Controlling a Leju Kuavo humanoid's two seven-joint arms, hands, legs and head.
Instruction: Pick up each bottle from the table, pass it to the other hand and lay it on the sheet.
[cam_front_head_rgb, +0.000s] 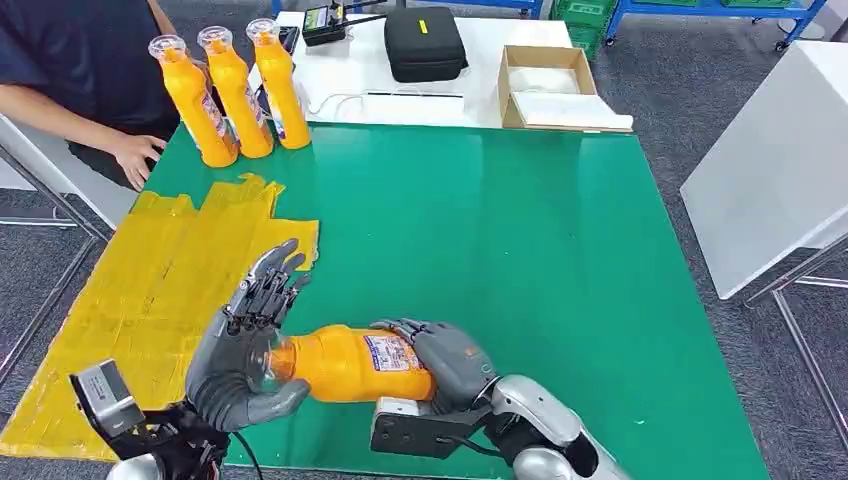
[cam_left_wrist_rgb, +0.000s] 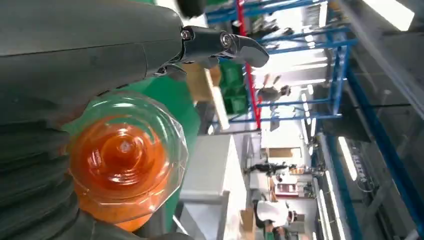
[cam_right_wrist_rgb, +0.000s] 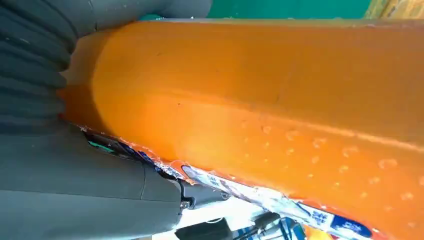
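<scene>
My right hand grips an orange bottle around its base end and holds it sideways above the near edge of the green table. The bottle's clear cap points into the palm of my left hand. That hand's fingers stand spread and upright above the neck, with the thumb under it. In the right wrist view the bottle lies against my right hand. The yellow sheet covers the table's left side. Three more orange bottles stand upright at the far left corner.
A person's hand rests on the table's far left edge, close to the standing bottles. Behind the green table a white one carries a black case and a cardboard box. Another white table stands to the right.
</scene>
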